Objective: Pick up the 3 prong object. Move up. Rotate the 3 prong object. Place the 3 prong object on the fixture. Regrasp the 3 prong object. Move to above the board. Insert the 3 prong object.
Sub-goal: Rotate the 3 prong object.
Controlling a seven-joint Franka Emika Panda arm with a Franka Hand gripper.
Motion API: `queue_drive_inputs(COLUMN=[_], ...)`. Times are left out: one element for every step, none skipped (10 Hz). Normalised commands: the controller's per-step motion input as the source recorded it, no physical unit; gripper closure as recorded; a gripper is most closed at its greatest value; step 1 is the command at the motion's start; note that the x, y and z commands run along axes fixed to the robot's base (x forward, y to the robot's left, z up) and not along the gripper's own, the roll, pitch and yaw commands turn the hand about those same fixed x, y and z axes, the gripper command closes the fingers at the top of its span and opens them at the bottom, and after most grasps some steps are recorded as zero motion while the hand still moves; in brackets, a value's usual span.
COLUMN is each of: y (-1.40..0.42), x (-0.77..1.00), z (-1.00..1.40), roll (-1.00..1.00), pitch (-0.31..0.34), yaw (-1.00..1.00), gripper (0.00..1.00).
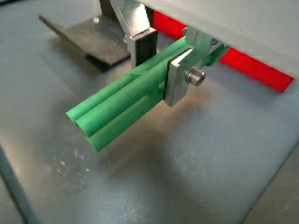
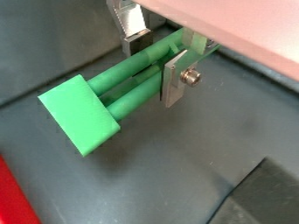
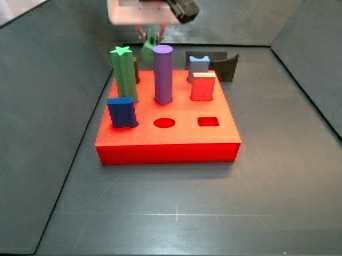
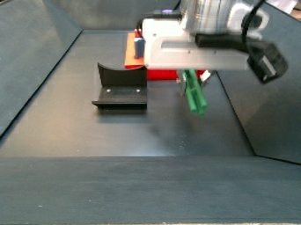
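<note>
My gripper [image 1: 162, 66] is shut on the 3 prong object [image 1: 117, 105], a long green lobed peg held across the fingers, above the grey floor. It also shows in a wrist view [image 2: 128, 83] with its flat square end toward the camera. In a side view the gripper [image 4: 194, 63] holds the peg [image 4: 192, 92] slanting down, to the right of the fixture [image 4: 118, 85]. The fixture also shows in a wrist view [image 1: 87, 39]. The red board [image 3: 167, 140] carries coloured pegs, and the gripper [image 3: 150, 15] is behind it.
On the board stand a tall green star-topped post [image 3: 123, 70], a purple post [image 3: 162, 72], a blue block [image 3: 122, 112], a red peg and a grey-blue peg [image 3: 202, 80]. A round hole [image 3: 164, 123] and a square hole [image 3: 209, 122] are open. Bin walls surround the floor.
</note>
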Motion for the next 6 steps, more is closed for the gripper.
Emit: queue_drive_inputs(y=[0.02, 0.02, 0.02, 0.02, 0.0, 0.0], x=[0.04, 0.04, 0.04, 0.03, 0.0, 0.0], z=[-0.75, -0.55, -0.37, -0.23, 0.0, 1.0], roll=[0.03, 0.04, 0.05, 0.05, 0.0, 0.0], pitch=[0.005, 0.006, 0.002, -0.001, 0.0, 0.0], yaw=[0.01, 0.0, 0.0, 0.0, 0.0, 0.0], gripper=[1.0, 1.0, 1.0, 1.0, 0.0, 0.0])
